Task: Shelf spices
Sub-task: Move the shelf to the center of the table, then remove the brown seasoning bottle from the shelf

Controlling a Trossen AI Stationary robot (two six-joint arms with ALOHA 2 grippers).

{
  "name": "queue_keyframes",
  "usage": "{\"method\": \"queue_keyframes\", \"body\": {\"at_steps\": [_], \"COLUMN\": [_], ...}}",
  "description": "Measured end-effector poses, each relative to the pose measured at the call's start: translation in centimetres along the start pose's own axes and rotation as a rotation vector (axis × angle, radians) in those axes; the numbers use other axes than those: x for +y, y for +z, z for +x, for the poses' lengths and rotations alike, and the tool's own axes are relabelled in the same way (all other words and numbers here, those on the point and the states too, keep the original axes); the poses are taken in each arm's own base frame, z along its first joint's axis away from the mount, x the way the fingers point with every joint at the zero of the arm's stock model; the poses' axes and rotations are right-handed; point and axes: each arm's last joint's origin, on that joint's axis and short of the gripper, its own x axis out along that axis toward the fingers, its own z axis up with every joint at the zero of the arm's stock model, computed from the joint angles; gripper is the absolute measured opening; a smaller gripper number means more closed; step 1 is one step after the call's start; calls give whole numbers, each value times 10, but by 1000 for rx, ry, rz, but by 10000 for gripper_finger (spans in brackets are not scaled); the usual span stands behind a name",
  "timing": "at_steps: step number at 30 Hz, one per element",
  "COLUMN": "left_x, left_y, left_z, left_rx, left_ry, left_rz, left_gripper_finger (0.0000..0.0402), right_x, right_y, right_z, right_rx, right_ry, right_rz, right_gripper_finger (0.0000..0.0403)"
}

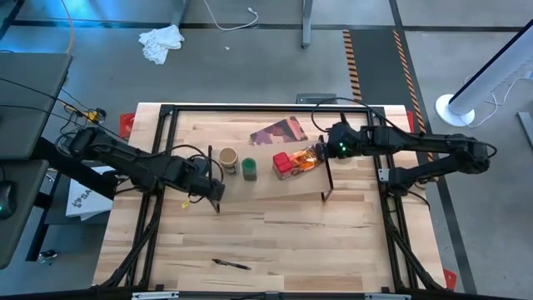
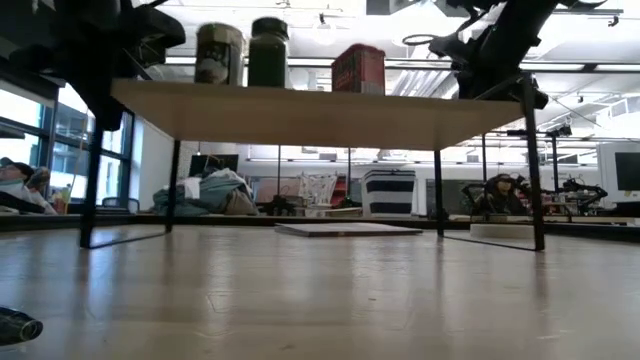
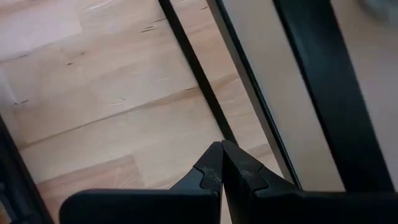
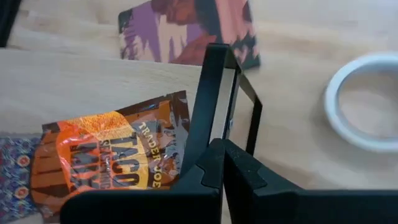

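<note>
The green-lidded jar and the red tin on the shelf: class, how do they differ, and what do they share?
The green-lidded jar is round with a dark green body; the red tin is boxy and red. The jar stands next to the tan-topped jar; the tin sits against the orange packet. Both stand upright on the shelf.

On the light wood shelf board [image 1: 275,185], the front strip lies bare — tan-topped jar [image 1: 228,157], green-lidded jar [image 1: 250,170], red tin [image 1: 284,165] and orange packet [image 1: 309,157] crowd its back edge.
</note>
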Motion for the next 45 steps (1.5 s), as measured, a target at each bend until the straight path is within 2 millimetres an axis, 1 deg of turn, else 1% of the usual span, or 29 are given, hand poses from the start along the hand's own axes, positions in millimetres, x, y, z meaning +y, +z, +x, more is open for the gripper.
{"method": "queue_keyframes", "body": {"at_steps": [10,22,25,30,35,39,45], "left_x": [6,7,7,12,24,36,53], "left_y": [-4,-4,-3,-4,-3,-2,2], "left_z": [-1,-2,-2,-10,-24,-34,-47], "left_rx": [-2,-19,-23,-47,-62,-62,-72], "left_ry": [58,75,67,27,-21,-37,-63], "left_rz": [43,81,82,82,76,74,57], "left_gripper_finger": [0,0,0,0,0,0,0], "right_x": [14,20,19,18,18,16,7], "right_y": [-41,-75,-78,-78,-77,-76,-73], "right_z": [-13,-26,-28,-29,-30,-32,-42], "right_rx": [61,57,52,34,15,11,10], "right_ry": [20,42,28,31,31,31,29], "right_rz": [55,147,150,146,140,99,56], "right_gripper_finger": [0,0,0,0,0,0,0]}}
